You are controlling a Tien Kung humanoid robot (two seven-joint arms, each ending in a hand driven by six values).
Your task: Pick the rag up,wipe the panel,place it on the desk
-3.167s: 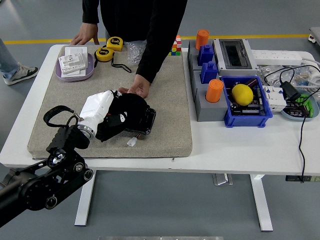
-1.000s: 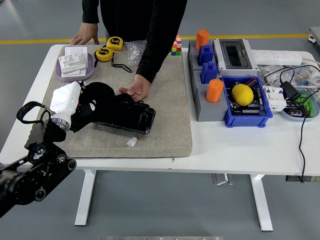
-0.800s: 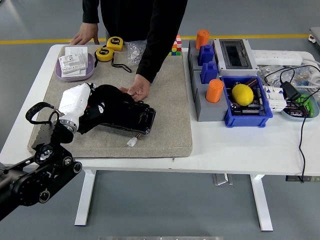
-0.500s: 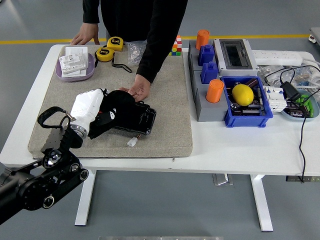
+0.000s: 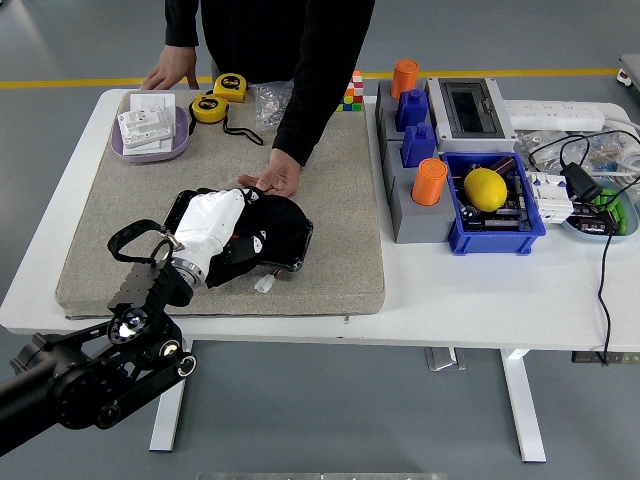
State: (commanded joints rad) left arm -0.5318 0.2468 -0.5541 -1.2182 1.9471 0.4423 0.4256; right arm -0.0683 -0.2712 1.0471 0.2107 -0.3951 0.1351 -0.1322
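Fingers of left hand (image 5: 245, 238) curled around black rag (image 5: 272, 226), pressed flat against black panel (image 5: 290, 243). Panel resting on grey mat (image 5: 340, 200) covering white worktop (image 5: 470, 295). Person's hand (image 5: 272, 180) touching the panel's far edge, second hand (image 5: 170, 75) flat on the worktop's far side. Right hand outside view.

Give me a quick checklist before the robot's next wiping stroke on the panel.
1. Left robot hand over the panel, on the black rag: ok.
2. Grip on the rag: cannot tell; black on black.
3. Person's hand at the panel's far edge, close to the stroke path: not ok.
4. Panel fully on the grey mat: ok.
5. White connector loose beside the panel: not ok.
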